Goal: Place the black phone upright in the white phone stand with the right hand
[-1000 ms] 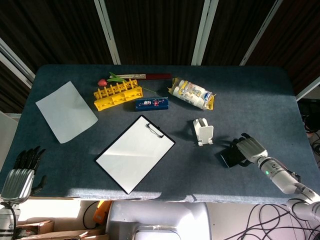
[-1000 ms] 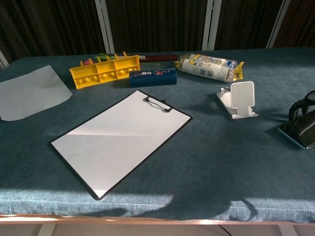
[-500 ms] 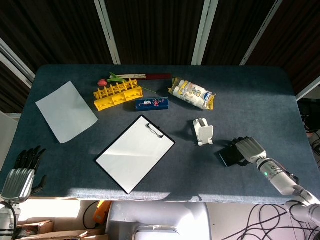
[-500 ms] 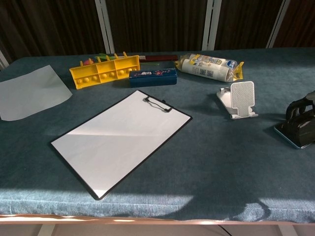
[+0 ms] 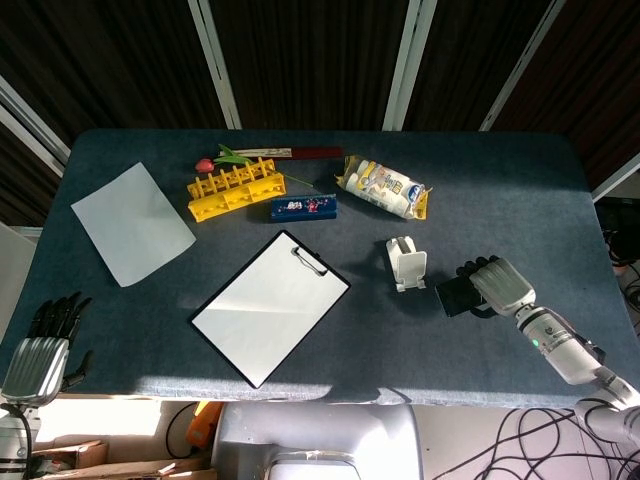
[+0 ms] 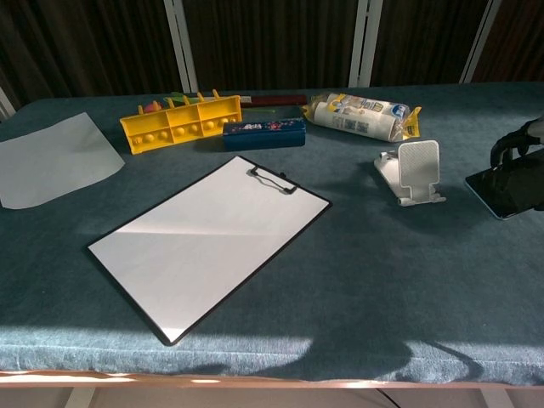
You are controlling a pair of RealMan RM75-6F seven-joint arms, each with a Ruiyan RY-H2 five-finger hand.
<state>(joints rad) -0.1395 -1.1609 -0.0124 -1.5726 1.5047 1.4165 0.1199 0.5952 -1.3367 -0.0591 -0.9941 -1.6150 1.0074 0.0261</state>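
Black phone (image 5: 457,296) gripped in right robot hand (image 5: 495,284), raised off desk (image 5: 500,190), tilted, just right of white phone stand (image 5: 407,265), not touching it. Left robot hand (image 5: 45,340) off desk's near-left corner, fingers apart, holding nothing

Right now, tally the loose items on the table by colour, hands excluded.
White: 3 (paper sheet, clipboard, phone stand)
Yellow: 2 (tray, snack pack)
Blue: 1 (case)
Black: 1 (phone, held by right hand)
Red: 2 (tulip, stick)
Total: 9
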